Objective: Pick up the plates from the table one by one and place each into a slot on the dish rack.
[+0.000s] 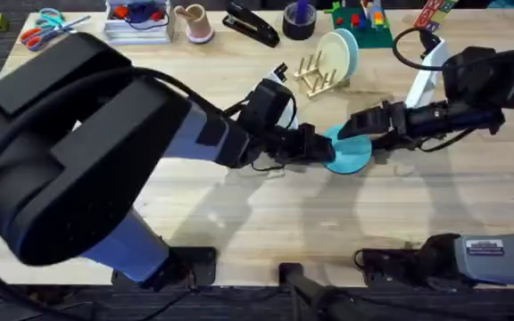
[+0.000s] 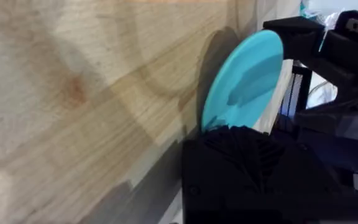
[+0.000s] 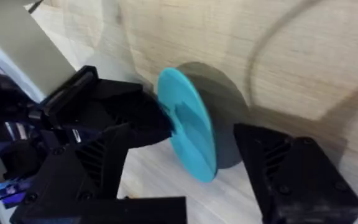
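Turquoise plate (image 1: 350, 152) held nearly level in left gripper (image 1: 325, 147), right gripper (image 1: 357, 123) open at its edge.

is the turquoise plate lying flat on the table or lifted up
Lifted and nearly level. The turquoise plate is held in the left hand, its shadow on the table behind it.

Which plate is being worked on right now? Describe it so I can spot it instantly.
Find the wooden rack at the table's far middle. Just nearer the arms, the left gripper and right gripper meet at the turquoise plate. The rack's plates are paler.
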Motion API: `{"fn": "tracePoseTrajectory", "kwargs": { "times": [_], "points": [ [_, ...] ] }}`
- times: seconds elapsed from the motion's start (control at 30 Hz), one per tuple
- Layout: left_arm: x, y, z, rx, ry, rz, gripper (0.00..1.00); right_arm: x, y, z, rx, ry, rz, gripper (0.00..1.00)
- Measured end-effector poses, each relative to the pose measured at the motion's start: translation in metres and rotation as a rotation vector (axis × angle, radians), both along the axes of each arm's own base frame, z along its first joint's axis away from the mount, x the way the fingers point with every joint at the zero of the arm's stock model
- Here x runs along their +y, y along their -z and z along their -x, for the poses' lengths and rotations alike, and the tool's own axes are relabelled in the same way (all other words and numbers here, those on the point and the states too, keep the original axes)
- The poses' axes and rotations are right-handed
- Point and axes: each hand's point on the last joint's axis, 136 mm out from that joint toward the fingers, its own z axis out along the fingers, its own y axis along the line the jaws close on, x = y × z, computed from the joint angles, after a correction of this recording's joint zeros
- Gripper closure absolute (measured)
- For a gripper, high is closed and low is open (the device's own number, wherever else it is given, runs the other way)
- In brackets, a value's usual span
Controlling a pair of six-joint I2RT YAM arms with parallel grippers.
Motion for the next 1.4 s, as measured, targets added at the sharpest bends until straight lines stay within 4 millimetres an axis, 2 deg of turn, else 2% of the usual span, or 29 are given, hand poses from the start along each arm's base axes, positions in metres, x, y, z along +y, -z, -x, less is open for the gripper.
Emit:
{"fn": "tracePoseTrajectory", "kwargs": {
  "times": [0.5,0.67,0.9,1.0,1.13,1.2,1.4],
  "points": [
    [0.000,0.000,0.000,0.000,0.001,0.000,0.962,0.021,-0.003,0.002,0.011,-0.031,-0.084,0.021],
    [0.000,0.000,0.000,0.001,0.000,-0.001,0.962,0.024,-0.003,0.002,0.022,-0.032,-0.102,0.239],
    [0.000,0.000,0.000,0.002,0.000,0.000,0.962,0.024,-0.001,0.004,0.027,-0.035,-0.095,0.470],
    [0.000,-0.001,0.001,0.007,0.005,0.006,0.962,0.021,0.001,0.003,0.025,-0.032,-0.078,0.755],
    [0.000,-0.001,0.001,0.010,0.009,0.010,0.962,0.020,0.002,0.003,0.025,-0.031,-0.075,0.859],
    [0.001,-0.002,0.001,0.012,0.011,0.013,0.962,0.018,0.004,0.003,0.022,-0.034,-0.059,0.946],
    [0.001,-0.002,0.001,0.015,0.009,0.014,0.962,0.017,0.005,0.003,0.021,-0.034,-0.049,0.959]
  ]
}}
